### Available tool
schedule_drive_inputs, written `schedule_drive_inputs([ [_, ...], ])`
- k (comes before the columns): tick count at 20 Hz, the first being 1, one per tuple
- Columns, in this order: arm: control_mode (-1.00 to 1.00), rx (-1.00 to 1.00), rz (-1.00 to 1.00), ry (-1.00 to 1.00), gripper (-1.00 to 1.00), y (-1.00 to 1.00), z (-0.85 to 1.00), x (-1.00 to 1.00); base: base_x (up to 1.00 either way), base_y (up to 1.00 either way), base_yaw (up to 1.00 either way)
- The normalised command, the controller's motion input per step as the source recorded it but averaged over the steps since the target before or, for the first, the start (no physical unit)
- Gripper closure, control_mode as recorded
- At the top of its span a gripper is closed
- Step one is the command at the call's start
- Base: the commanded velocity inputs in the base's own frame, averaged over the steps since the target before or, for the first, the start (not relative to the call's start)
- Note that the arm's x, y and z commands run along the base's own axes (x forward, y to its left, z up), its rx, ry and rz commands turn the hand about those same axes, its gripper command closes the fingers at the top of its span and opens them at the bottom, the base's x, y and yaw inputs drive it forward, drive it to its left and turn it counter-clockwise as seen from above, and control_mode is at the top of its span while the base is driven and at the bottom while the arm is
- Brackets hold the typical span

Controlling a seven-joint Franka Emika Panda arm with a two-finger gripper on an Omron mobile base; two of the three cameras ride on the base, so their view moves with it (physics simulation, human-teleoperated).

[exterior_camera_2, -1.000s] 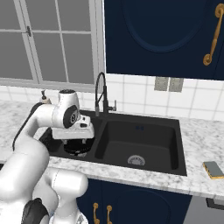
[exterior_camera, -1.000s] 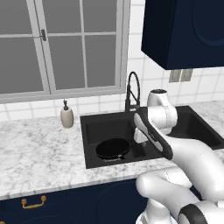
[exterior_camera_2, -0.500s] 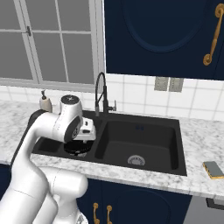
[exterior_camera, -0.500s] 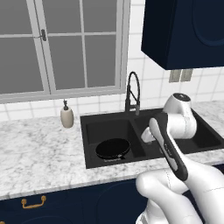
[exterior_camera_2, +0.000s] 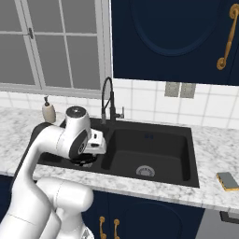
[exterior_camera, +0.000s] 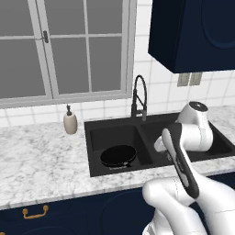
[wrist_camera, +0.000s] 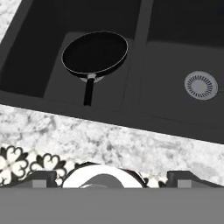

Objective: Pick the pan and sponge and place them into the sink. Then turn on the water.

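The round black shallow frying pan (wrist_camera: 95, 53) lies flat on the floor of the left basin of the black rectangular double-basin sink (exterior_camera: 92, 167), its long thin handle pointing toward the front wall of the basin; the pan half of the task looks done. The small yellow rectangular sponge with a darker greenish face (exterior_camera_2: 228, 181) sits on the white marbled counter (exterior_camera_2: 210, 144) just beyond the sink's right end, near the counter's front edge, its long axis running roughly front to back with a slight skew. The two-finger gripper (wrist_camera: 111, 175) hangs over the front lip of the sink near the divider, fingers spread fully apart, holding nothing. The relation that matters: the sponge lies well to the right of the gripper, across the whole right basin with its round metal drain (wrist_camera: 201, 85); I judge that the arm must swing right and line the fingers across the sponge's short side. The tall dark arched spring-neck faucet (exterior_camera: 139, 98) shows no stream. A beige soap dispenser bottle (exterior_camera: 69, 121) stands left of the sink. No brands, labels or legible writing anywhere.
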Motion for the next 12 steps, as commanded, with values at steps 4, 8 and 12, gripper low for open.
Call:
schedule_drive_inputs([
  [4, -1.00, 0.00, -0.12, 0.01, -1.00, -0.43, 0.24, -0.03, 0.00, 0.00, 0.00],
  [8, -1.00, 0.00, -0.14, 0.06, -1.00, -0.48, 0.27, 0.00, 0.00, 0.00, 0.00],
  [12, -1.00, 0.00, -0.15, 0.12, -1.00, -0.48, 0.24, 0.00, 0.00, 0.00, 0.00],
])
